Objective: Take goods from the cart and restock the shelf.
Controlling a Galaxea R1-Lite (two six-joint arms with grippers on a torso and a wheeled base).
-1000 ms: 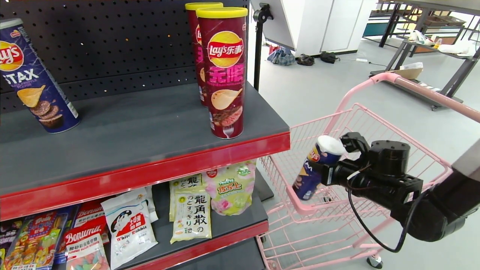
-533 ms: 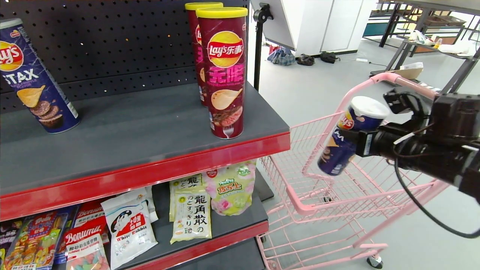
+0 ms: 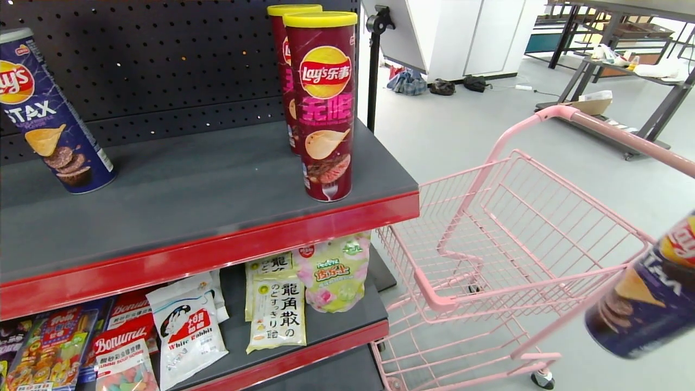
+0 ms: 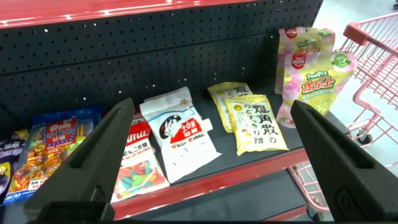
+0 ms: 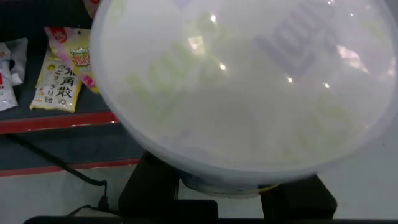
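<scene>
Pink cart point(image 3: 434, 302), navy chip can point(image 3: 645, 304)

A shop mock-up inside a lab: stocked snack shelf point(image 3: 206, 184), pink cart point(image 3: 562, 112), workbenches point(image 3: 608, 64) behind.

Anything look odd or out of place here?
A blue chip can hangs tilted in mid-air by a corner of the pink cart; its white lid sits close to the right wrist camera, so it seems held.

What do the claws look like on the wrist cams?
Left claw: two matte black fingers, broad at the base and tapering to blunt tips; one carries a round mark near its base. Right claw: black, blocky housing, with a thin black cable running beside it.
</scene>
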